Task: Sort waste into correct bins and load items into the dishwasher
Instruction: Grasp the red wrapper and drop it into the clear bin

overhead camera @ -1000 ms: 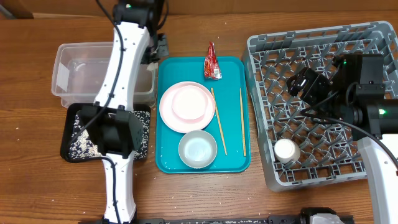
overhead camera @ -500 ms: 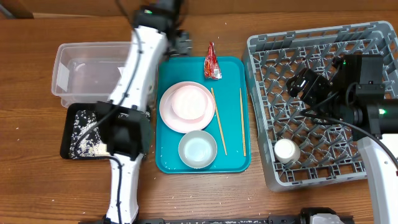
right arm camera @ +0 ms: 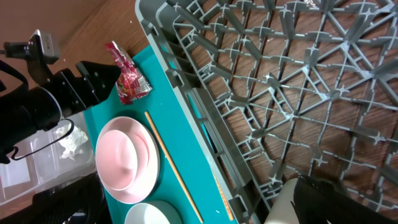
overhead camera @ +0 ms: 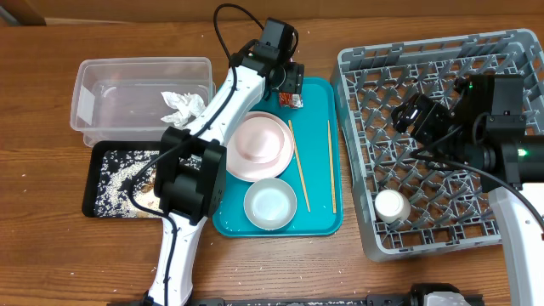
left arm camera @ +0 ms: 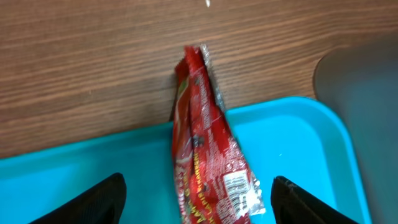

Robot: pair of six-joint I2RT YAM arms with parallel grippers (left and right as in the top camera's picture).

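My left gripper hangs over the red snack wrapper, jaws released either side. The wrapper lies across the teal tray's far rim. My right gripper is over the dish rack; jaw state I cannot tell.

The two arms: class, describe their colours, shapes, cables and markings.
Left arm: slim white links, black boxy joints, a black cable looping above the wrist, black left gripper. Right arm: bulky black housings with green lights, black cables, white lower link.

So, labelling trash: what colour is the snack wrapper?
The wrapper is shiny red; left wrist view.
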